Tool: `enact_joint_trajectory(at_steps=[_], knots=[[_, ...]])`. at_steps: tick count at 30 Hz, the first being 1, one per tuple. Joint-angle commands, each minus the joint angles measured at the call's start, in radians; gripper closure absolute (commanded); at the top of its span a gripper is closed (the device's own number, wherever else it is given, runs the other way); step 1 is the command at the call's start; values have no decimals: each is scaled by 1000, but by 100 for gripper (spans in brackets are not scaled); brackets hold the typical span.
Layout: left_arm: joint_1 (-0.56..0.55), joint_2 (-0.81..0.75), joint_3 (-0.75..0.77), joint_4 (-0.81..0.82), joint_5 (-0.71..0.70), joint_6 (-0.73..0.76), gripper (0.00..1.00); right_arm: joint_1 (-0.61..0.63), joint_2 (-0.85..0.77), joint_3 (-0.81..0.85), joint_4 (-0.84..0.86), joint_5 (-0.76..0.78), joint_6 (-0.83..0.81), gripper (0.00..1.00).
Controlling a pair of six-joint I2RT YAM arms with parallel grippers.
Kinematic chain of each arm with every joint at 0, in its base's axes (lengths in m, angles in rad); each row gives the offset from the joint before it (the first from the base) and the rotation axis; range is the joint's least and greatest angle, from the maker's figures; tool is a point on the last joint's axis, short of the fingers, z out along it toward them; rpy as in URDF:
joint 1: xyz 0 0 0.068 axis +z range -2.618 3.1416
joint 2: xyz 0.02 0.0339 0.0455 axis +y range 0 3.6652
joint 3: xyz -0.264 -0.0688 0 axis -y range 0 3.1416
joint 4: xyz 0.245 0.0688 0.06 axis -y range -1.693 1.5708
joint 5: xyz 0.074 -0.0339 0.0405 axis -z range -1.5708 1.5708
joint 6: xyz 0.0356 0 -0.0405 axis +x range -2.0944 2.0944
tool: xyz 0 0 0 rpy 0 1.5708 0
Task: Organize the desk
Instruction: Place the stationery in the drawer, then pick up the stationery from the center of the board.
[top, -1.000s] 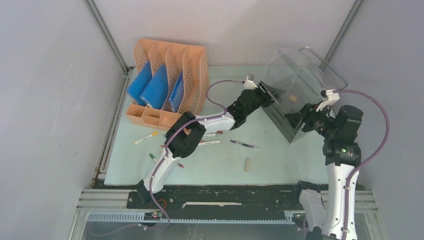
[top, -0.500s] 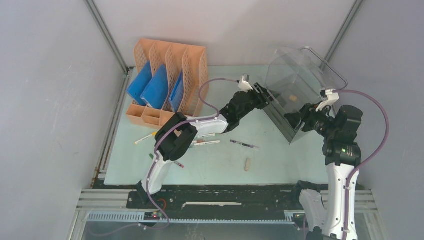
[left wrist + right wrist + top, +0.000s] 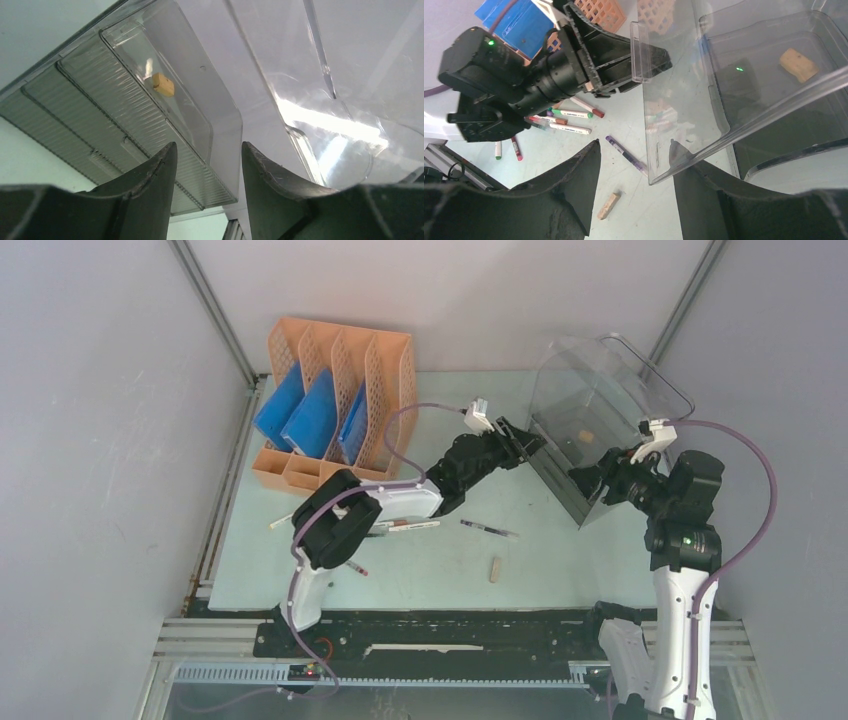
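Note:
The pale green desk (image 3: 440, 570) carries a tilted clear drawer box (image 3: 600, 390) at the back right. A tan block (image 3: 163, 84) lies inside one of its drawers. My left gripper (image 3: 522, 443) hovers just left of the box front, open, with nothing between its fingers (image 3: 150, 190). My right gripper (image 3: 590, 478) sits at the box's near corner and is open. One of its fingers (image 3: 704, 190) shows through the clear plastic wall (image 3: 684, 115); the other stands well apart from it.
An orange file rack (image 3: 340, 390) holding blue folders (image 3: 300, 415) stands at the back left. Loose on the desk lie a purple pen (image 3: 488, 529), a tan stick (image 3: 494, 569), markers (image 3: 410, 526) under the left arm and a red marker (image 3: 357, 568).
My left gripper has drawn back leftward from the drawer box front, and its elbow has swung left. The right arm and the box have not moved.

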Motion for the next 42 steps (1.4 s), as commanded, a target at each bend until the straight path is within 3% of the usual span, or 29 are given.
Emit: enact_joint_trajectory(at_steps=[1, 11, 18, 22, 34, 42], knots=[[-12, -150, -74, 42, -41, 145, 47, 17, -8, 40, 40, -13, -20, 38], [-54, -408, -368, -11, -244, 485, 43, 24, -3, 39, 38, -7, -26, 38], [-106, -587, -535, -30, -410, 771, 22, 27, -3, 39, 36, -4, -29, 38], [-106, -664, -632, -26, -443, 791, 1, 30, -3, 39, 36, 1, -32, 38], [-72, -823, -868, -26, -305, 568, 0, 37, -4, 38, 36, 8, -36, 38], [-70, -828, -889, -110, -202, 443, 0, 38, -5, 36, 36, 12, -38, 38]])
